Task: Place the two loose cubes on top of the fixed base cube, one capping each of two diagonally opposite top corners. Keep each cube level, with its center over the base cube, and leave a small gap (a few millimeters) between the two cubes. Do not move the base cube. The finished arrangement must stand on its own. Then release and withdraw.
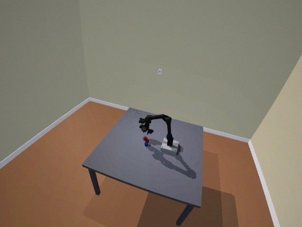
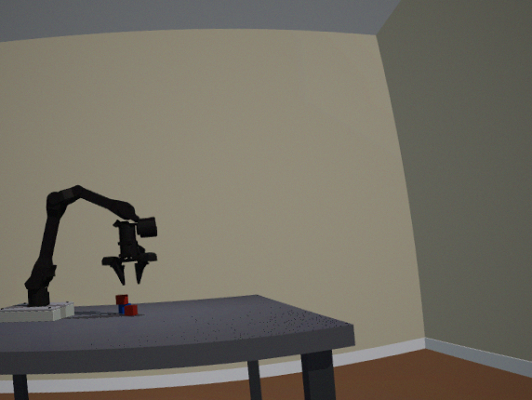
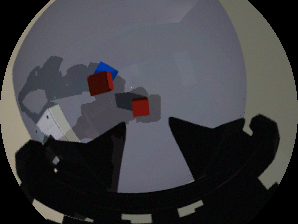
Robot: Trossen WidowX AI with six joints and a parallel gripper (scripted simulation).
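Observation:
The blue base cube [image 1: 146,144] [image 2: 123,309] [image 3: 107,69] stands on the table. One red cube [image 2: 122,299] [image 3: 99,84] rests on top of it and covers part of its top; in the wrist view a blue part shows beyond it. Which corner it caps and the exact overhang are too small to tell. The other red cube [image 2: 131,310] [image 3: 141,107] lies on the table beside the base cube, with a gap between them in the wrist view. My gripper [image 2: 131,284] [image 3: 147,123] is open and empty, pointing down above the cubes, over the side of the loose red cube.
The white arm base [image 1: 169,149] [image 2: 62,312] [image 3: 60,123] sits on the table [image 1: 126,163] [image 2: 209,326], to the right of the cubes in the top view and to the left in the exterior view. Arm shadows fall across the table around the cubes.

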